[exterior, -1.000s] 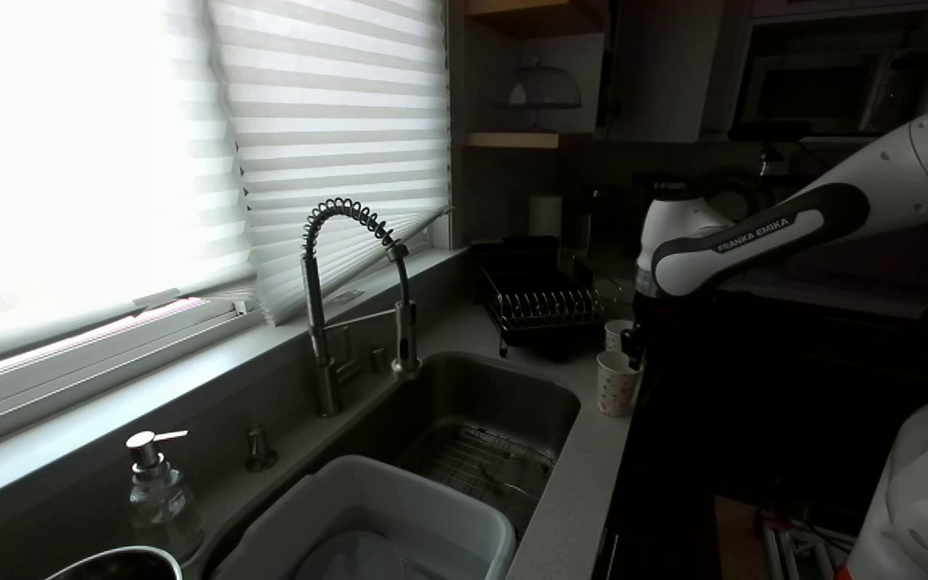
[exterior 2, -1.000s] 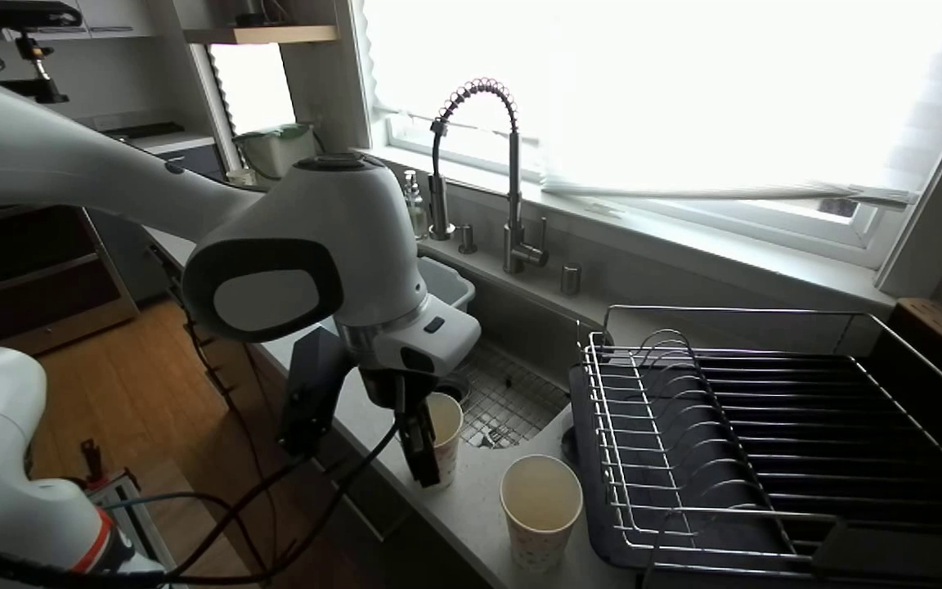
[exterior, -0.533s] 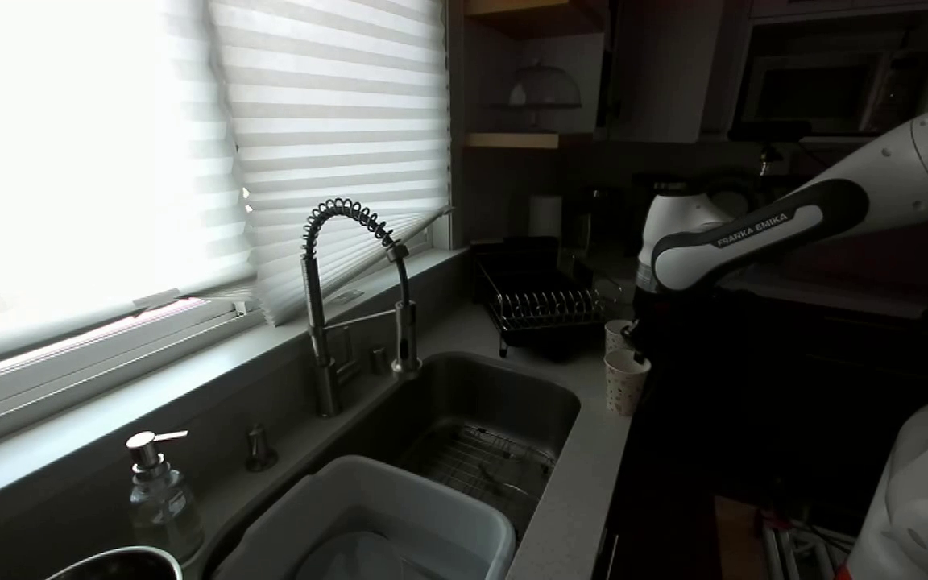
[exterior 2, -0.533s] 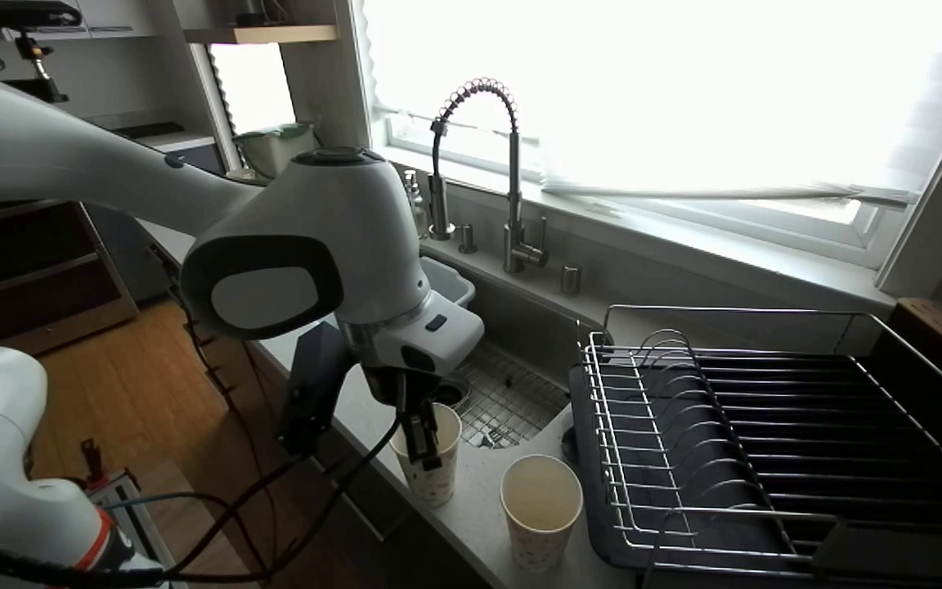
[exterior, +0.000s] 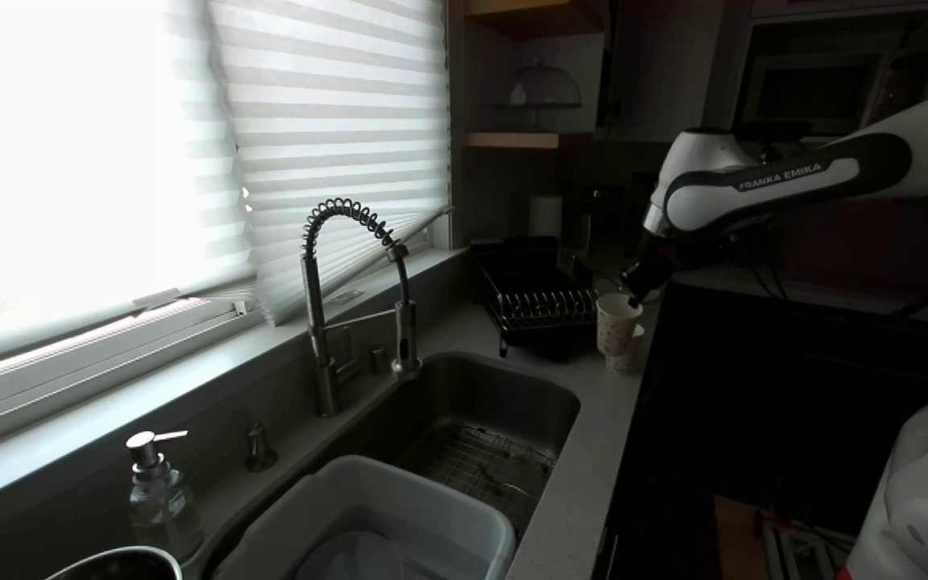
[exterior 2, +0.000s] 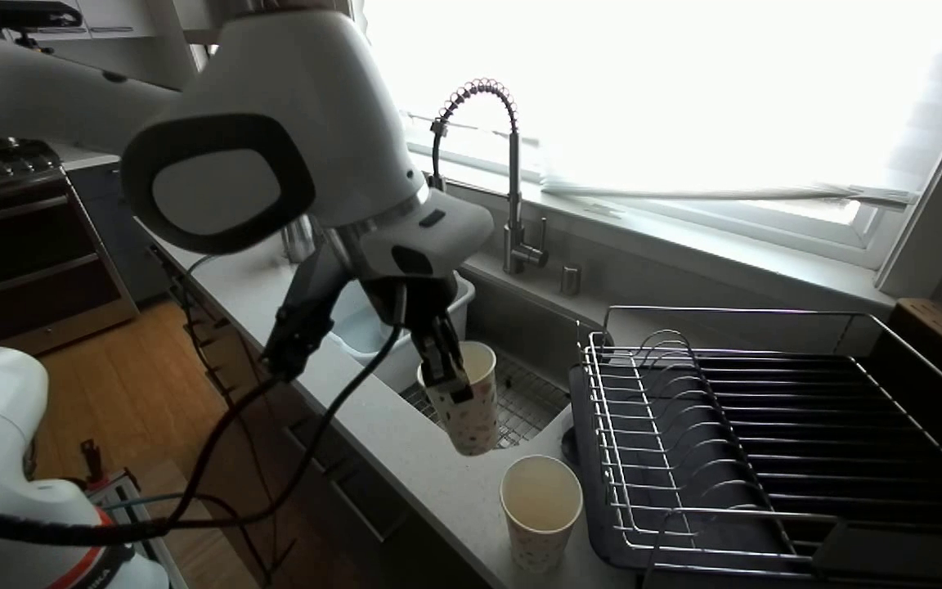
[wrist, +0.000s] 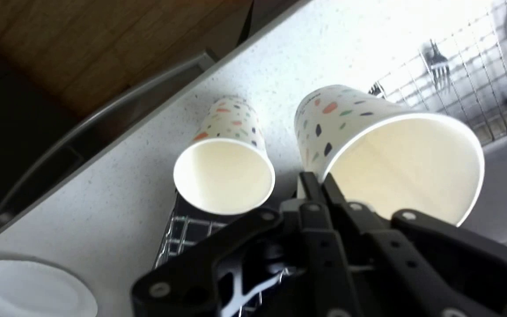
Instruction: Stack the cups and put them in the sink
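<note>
Pale speckled countertop [wrist: 117, 224]: white colour-flecked paper cup [wrist: 225, 171] stood upright | black two-finger gripper [wrist: 318, 177]: fingers nearly together, clamped on rim of second matching cup [wrist: 390, 152], held tilted

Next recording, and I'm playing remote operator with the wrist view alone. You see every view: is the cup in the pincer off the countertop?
Observer: Yes, the pincer has it lifted: in an exterior view the held cup hangs above the countertop.
Operator: My view shows just part of the sink. Does anything bulky sit in it?
Observer: A gray tub sits there, at the end away from the dish rack.
Operator: Anything tall nearby to keep clear of?
Observer: An arched faucet with a coiled spring rises beside the sink, visible in both exterior views.
</note>
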